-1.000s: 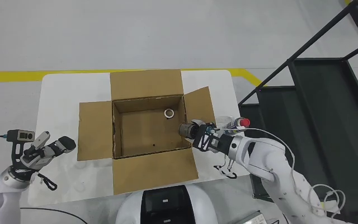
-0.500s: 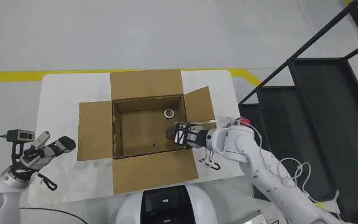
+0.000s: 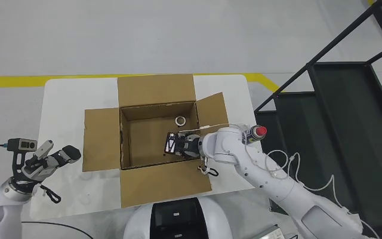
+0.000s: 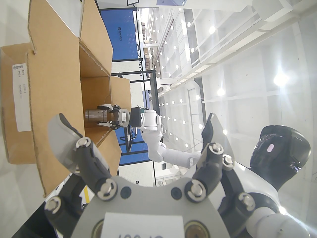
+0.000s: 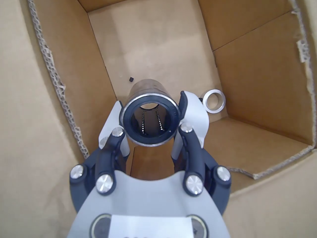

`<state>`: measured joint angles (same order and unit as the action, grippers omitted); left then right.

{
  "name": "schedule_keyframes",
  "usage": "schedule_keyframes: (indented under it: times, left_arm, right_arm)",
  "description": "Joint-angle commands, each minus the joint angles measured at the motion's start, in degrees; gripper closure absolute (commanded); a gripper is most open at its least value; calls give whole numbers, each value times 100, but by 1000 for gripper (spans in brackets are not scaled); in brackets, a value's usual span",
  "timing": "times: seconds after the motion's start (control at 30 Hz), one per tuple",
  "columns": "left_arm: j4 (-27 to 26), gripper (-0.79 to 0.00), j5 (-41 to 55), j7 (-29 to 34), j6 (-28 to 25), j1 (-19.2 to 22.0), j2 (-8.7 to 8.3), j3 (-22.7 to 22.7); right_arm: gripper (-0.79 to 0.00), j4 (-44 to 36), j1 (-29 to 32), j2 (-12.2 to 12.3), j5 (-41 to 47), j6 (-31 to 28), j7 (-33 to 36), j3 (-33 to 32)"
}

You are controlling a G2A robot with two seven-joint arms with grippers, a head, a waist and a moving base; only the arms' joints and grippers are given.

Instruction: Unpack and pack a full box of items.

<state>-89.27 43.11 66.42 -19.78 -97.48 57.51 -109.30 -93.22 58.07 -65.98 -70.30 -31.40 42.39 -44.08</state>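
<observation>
An open cardboard box [image 3: 101, 138] sits mid-table with its flaps spread. My right gripper [image 3: 175, 144] is over the box's inside, near its right wall, shut on a metal cylinder bearing [image 5: 150, 117] with a black end ring. On the box floor lies a small metal ring [image 5: 214, 100] close to the far right corner, also the ring [image 3: 179, 121]. My left gripper [image 3: 55, 158] stays open and holds nothing, over the table's left part, with its fingers [image 4: 65, 130] spread wide and facing the box's left side [image 4: 54, 75].
A red-capped item [image 3: 259, 131] lies on the white table [image 3: 65, 101] by its right edge, beyond the right flap. A tiny black speck [image 5: 130, 79] rests on the box floor. Dark metal stairs [image 3: 334, 107] stand to the right of the table.
My right gripper has carried the cylinder leftward, from above the right flap to over the box's inside. The left arm has not moved.
</observation>
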Motion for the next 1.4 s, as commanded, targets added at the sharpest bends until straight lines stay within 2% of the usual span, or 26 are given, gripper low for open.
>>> schedule_keyframes:
  times: [0.0,0.33,0.57,0.6,0.63,0.7,0.8,0.9,0.93,1.0,1.17,1.37]
  left_arm:
    - [0,-785,0,0,0,0,0,0]
    - [0,-785,0,0,0,0,0,0]
    - [0,-785,0,0,0,0,0,0]
    - [0,-785,0,0,0,0,0,0]
    - [0,-785,0,0,0,0,0,0]
    - [0,-785,0,0,0,0,0,0]
    - [0,-785,0,0,0,0,0,0]
    - [0,-785,0,0,0,0,0,0]
    - [0,-785,0,0,0,0,0,0]
    - [0,-785,0,0,0,0,0,0]
    - [0,-785,0,0,0,0,0,0]
    - [0,-785,0,0,0,0,0,0]
  right_arm:
    - [0,162,-128,-58,9,42,82,127]
    - [0,913,-738,-420,9,386,386,771]
    - [0,1221,-1005,-617,132,415,545,1013]
    - [-142,1258,-1033,-642,152,415,560,1039]
    - [-179,1323,-1065,-666,150,415,638,1074]
    - [-188,1407,-1118,-716,204,424,664,1120]
    - [-243,1536,-1197,-784,214,423,749,1193]
    - [-379,1636,-1248,-838,230,419,784,1237]
    - [-560,1658,-1257,-852,240,417,778,1242]
    - [-785,1651,-1269,-869,241,415,790,1236]
    - [-785,1211,-1286,-846,57,459,1215,1141]
    - [-785,245,-1035,-652,127,423,1538,558]
